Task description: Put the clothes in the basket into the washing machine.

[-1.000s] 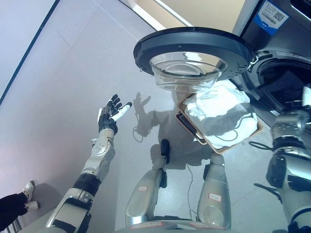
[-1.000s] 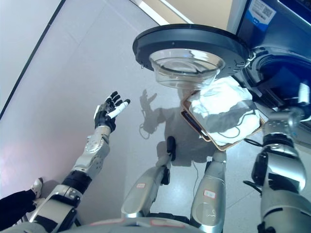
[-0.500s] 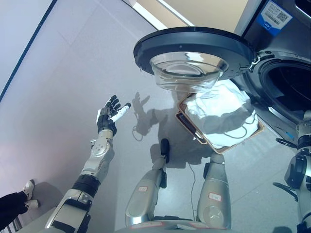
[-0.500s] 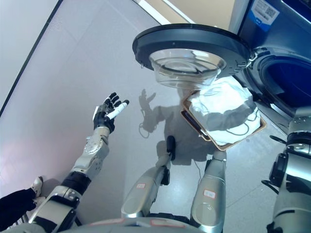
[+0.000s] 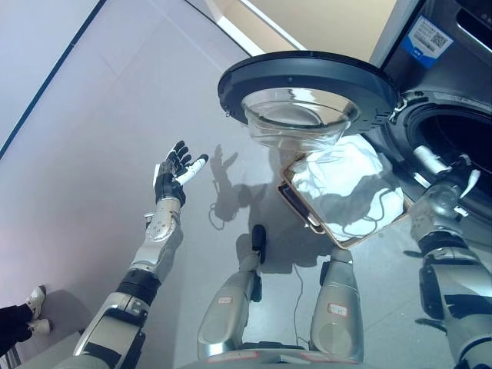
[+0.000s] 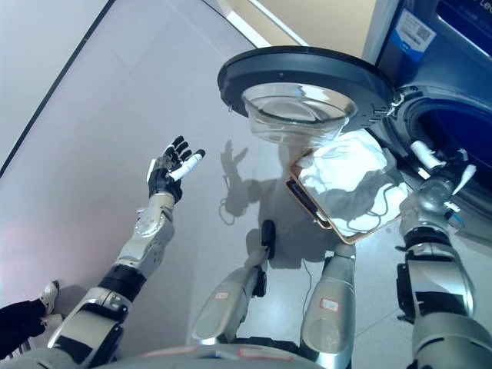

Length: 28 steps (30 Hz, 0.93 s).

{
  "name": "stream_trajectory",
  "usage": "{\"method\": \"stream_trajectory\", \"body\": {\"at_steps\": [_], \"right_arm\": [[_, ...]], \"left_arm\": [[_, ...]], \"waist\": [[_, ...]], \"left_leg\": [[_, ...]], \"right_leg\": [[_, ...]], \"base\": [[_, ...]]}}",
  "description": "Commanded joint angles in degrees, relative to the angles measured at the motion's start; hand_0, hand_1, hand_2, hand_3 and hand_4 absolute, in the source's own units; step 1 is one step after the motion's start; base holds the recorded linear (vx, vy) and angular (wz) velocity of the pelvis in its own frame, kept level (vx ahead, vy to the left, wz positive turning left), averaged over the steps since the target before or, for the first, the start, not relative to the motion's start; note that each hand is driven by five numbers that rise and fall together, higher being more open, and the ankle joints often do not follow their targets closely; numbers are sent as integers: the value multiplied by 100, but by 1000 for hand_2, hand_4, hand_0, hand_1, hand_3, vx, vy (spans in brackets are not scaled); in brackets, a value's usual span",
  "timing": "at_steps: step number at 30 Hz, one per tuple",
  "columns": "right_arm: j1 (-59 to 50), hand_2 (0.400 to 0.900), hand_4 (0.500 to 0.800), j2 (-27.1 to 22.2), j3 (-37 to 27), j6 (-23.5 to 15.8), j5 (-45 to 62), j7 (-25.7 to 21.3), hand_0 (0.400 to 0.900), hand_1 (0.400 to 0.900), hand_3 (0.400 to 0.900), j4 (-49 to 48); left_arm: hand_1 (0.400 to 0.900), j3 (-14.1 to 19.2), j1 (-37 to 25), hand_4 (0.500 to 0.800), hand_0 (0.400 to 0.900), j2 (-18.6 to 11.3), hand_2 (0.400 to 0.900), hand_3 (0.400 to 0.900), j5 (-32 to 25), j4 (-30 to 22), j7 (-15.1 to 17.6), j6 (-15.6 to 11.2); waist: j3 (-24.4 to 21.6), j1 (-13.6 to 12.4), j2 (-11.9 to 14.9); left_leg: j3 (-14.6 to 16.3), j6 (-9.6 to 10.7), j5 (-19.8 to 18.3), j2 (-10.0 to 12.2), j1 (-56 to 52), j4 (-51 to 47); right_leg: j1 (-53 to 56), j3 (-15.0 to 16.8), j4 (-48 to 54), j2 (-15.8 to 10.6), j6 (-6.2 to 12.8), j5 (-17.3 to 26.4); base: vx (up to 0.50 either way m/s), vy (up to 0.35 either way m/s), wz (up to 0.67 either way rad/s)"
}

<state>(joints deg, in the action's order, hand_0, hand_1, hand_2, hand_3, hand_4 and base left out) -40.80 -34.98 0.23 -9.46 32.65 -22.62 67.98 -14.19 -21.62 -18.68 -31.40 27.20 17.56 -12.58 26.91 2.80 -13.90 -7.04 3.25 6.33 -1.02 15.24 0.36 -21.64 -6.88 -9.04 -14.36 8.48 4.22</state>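
A shallow tan basket (image 5: 309, 221) lies on the floor in front of the washing machine (image 5: 430, 92), with white clothes (image 5: 344, 178) piled in it. The machine's round door (image 5: 307, 81) with its glass bowl stands open above the basket. The dark drum opening (image 5: 465, 138) shows at the right. My right hand (image 5: 450, 173) is open and empty, fingers spread, in front of the drum's lower rim, to the right of the basket. My left hand (image 5: 174, 171) is open and empty, held out over the floor far left of the basket.
Grey floor (image 5: 100, 115) spreads to the left of the basket and the door. A person's shoe (image 5: 34, 297) and dark trouser leg (image 5: 8, 319) show at the lower left corner. A pale wall base (image 5: 254, 23) runs along the back.
My right arm has moved down a little, and the hand has opened in front of the drum rim. The left hand has stayed put. The view shifted slightly.
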Motion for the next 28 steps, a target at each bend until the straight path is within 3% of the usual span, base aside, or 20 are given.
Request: {"method": "stream_trajectory", "body": {"at_steps": [1,10,14,18,22,28], "right_arm": [[227,900,800,213,584,10,-982,59,900,900,900,73],[1183,900,800,1042,1348,276,-2477,496,900,900,900,-280],[1577,900,800,1073,1963,470,-3962,596,900,900,900,-171],[1876,900,800,1287,1833,458,-3946,604,900,900,900,-21],[2032,900,800,1370,1778,396,-3816,603,900,900,900,-155],[2188,900,800,1309,1674,274,-3592,598,900,900,900,-428]], "left_arm": [[900,315,-97,800,900,-277,900,900,303,-117,124,-495],[900,787,384,800,900,-366,900,900,605,174,-1,-437],[900,898,622,800,900,-353,900,900,628,272,-194,-415],[900,842,715,800,900,-319,900,900,681,454,-342,-364],[900,881,682,800,900,-288,900,900,780,656,-267,-306],[900,983,826,800,900,-329,900,900,964,634,-274,-286]], "waist": [[-440,-68,560],[-942,-71,1119],[-1231,-89,1319],[-1462,-102,1473],[-1645,-78,1590],[-1796,-45,1683]], "left_leg": [[33,256,-906,313,-47,880],[202,157,-1093,304,-595,872],[213,160,-1050,393,-870,646],[231,187,-955,520,-1073,338],[306,250,-813,664,-1195,16],[422,271,-807,732,-1258,-10]], "right_leg": [[-144,410,-609,-217,65,59],[580,412,158,-111,161,386],[846,329,380,-32,198,464],[1021,202,645,55,211,532],[1095,87,876,165,216,598],[1070,141,877,263,200,605]], "base": [[9,93,-17],[31,66,-22],[37,20,-4],[9,-9,2],[5,-34,1],[23,-25,-7]]}}
